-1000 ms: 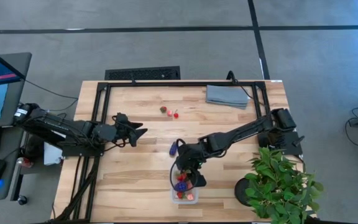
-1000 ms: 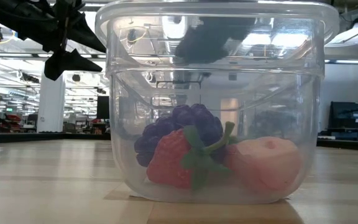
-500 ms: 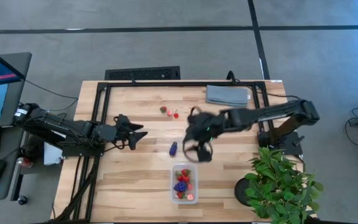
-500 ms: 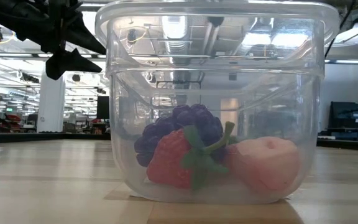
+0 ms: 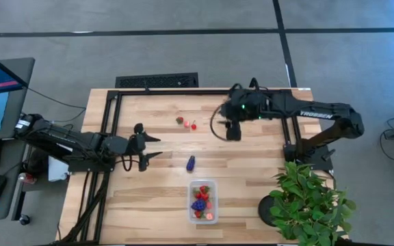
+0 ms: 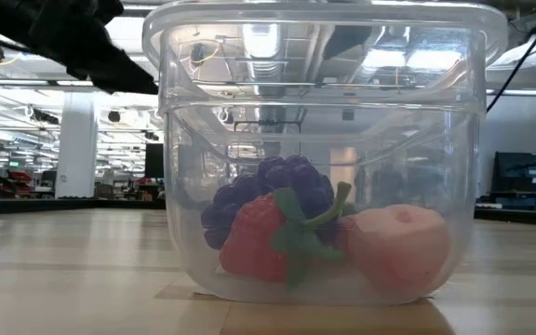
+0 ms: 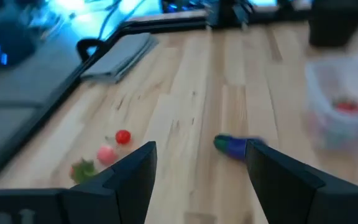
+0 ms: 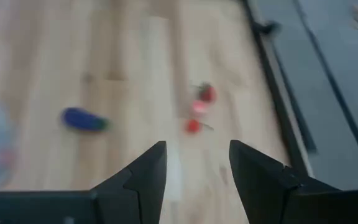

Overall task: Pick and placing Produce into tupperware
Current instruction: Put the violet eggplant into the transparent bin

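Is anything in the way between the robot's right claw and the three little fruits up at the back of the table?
Nothing visible blocks it. The right gripper, open and empty, hovers beside the three small fruit pieces, with only bare wooden table between them. The purple piece and the tupperware lie off to the side, nearer the front.

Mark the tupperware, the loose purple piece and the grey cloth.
tupperware (image 5: 213,185): high view, right rim.
purple piece (image 5: 191,162): high view, middle of its body.
grey cloth (image 5: 250,104): high view, centre of the fold.
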`<state>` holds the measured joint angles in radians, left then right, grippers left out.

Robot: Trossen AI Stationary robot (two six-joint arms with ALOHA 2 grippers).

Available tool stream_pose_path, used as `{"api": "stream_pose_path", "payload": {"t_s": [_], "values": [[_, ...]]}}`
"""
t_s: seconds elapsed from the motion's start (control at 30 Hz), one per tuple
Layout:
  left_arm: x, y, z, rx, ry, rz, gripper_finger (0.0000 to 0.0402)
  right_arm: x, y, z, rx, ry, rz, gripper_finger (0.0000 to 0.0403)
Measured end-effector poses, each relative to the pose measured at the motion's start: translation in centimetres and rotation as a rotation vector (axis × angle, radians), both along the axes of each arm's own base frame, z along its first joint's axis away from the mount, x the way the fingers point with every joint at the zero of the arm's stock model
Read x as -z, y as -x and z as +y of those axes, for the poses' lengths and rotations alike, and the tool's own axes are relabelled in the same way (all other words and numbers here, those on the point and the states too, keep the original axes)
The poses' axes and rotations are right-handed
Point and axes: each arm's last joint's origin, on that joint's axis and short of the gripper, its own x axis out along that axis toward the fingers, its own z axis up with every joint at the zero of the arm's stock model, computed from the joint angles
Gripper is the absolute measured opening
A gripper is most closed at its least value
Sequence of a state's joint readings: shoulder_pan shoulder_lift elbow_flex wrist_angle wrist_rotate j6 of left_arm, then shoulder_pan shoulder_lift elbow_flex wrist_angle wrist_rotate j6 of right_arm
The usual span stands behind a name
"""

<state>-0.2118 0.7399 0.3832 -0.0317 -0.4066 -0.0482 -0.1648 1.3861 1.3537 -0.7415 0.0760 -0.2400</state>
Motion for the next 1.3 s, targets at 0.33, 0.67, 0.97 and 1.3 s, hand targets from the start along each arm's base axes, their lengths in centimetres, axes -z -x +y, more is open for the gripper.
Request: {"api": "stream_pose_path", "payload": {"t_s": [0.33, 0.67, 0.97, 1.3], "values": [[-1.8, -2.7, 2.8, 0.141, -0.141, 0.237, 0.0235, 0.6, 1.9, -6.1, 0.428, -0.123, 0.002, 0.0198], [-1.0, -9.6, 5.4, -0.036, 0.595, 0.448, 0.0235, 1.4, 4.2, -8.7, 0.614, -0.203, 0.092, 0.0198], [-1.5, -16.5, 3.6, -0.210, 0.694, 0.536, 0.0235, 2.1, 6.4, -9.4, 0.617, -0.197, 0.276, 0.0198], [0.1, -18.8, 2.8, -0.443, 0.771, 0.659, 0.0235, 1.5, 7.2, -9.9, 0.574, -0.144, 0.270, 0.0194]]}}
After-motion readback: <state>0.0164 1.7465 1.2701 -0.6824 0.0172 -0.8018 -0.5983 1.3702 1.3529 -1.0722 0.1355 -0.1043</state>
